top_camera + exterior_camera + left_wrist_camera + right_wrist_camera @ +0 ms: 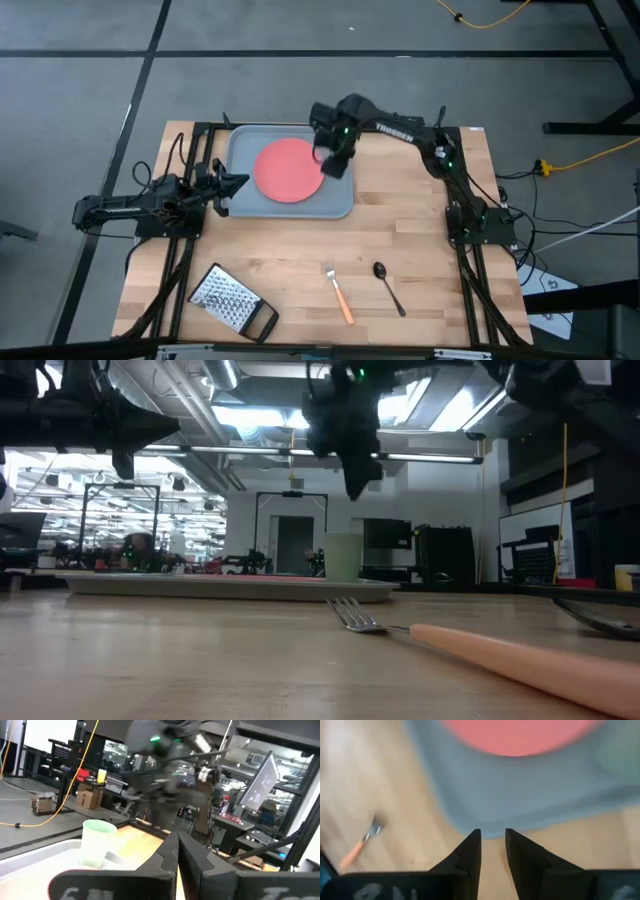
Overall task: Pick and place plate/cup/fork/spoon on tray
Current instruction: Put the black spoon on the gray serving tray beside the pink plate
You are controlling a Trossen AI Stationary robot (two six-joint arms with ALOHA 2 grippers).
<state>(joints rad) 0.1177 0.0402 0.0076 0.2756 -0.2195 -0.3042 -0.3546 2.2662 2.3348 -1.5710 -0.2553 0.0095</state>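
Observation:
The coral-red plate [288, 168] lies flat in the grey-blue tray [240, 205] at the table's far middle. The pale green cup [343, 557] stands upright on the tray; it also shows in the left wrist view [97, 842]. My right gripper [335, 162] hangs above the tray's right part, over the cup [355, 480], narrowly open and empty [493, 842]. My left gripper [240, 182] is shut and empty, held above the tray's left rim [177, 850]. The orange-handled fork [338, 290] and the dark spoon [388, 287] lie on the table near the front edge.
A metal grater with a black handle [232, 302] lies at the table's near left. Bare wood lies between the tray and the cutlery. The fork's tines [350, 615] point toward the tray.

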